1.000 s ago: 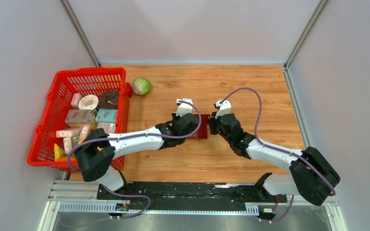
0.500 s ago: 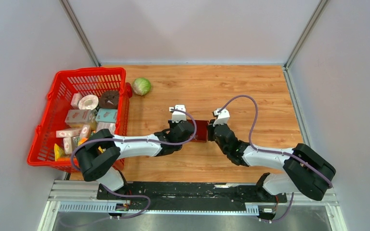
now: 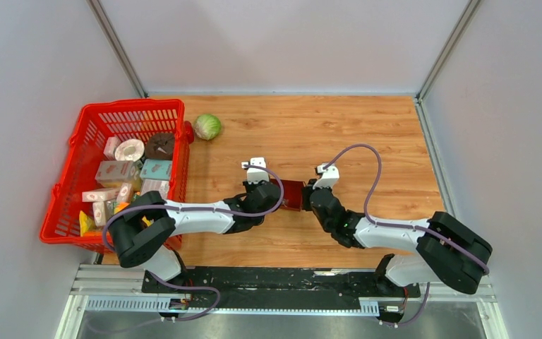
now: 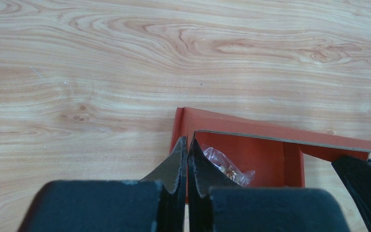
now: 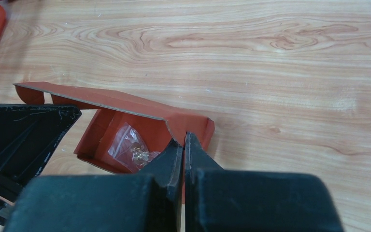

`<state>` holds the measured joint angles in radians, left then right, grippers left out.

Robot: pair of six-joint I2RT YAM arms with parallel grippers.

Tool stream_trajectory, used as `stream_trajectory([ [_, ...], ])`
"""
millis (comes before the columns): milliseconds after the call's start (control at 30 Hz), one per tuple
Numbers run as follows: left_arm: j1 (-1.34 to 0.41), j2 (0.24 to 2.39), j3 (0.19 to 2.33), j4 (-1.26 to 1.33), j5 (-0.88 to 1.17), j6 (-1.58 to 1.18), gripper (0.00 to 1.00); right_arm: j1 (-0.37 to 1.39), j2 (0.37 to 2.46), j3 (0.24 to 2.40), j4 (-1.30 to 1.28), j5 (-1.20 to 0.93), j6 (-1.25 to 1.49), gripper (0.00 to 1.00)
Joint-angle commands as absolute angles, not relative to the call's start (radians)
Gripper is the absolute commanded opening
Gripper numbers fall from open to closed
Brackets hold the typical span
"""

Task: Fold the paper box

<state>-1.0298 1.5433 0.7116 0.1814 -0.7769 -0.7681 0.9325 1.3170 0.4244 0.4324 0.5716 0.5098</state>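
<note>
We grip dark red thin-cardboard paper box (image 3: 293, 194) on wooden surface (image 3: 339, 127), well right of red plastic mesh basket (image 3: 134, 113). Left pincer (image 4: 187, 145), right pincer (image 5: 183, 140) each clenched on end wall. We should fold walls evenly, sparing clear packet (image 5: 133, 150) inside.

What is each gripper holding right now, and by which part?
Both hold the paper box: the left gripper pinches its left end wall, the right gripper its right end wall.

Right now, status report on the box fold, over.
Both shut: left gripper and right gripper pinch opposite walls of paper box. Box part-formed, top open. Small clear bag lies inside it.
</note>
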Motion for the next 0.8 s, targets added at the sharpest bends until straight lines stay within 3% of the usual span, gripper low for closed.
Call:
stream_trajectory([
  [0,-1.045,1.528,0.677,0.170,-0.762,-0.811,0.00,0.951,1.292,0.440,0.399,0.584,0.626,0.00],
  [267,-1.048,1.525,0.650,0.190,-0.764,-0.834,0.00,0.953,1.338,0.460,0.370,0.569,0.739,0.01],
  [433,-1.048,1.526,0.649,0.184,-0.770,-0.833,0.00,0.953,1.270,0.554,0.162,0.551,0.716,0.23],
  [767,-1.048,1.499,0.629,0.166,-0.801,-0.831,0.00,0.913,0.911,0.567,-0.283,0.372,0.554,0.62],
])
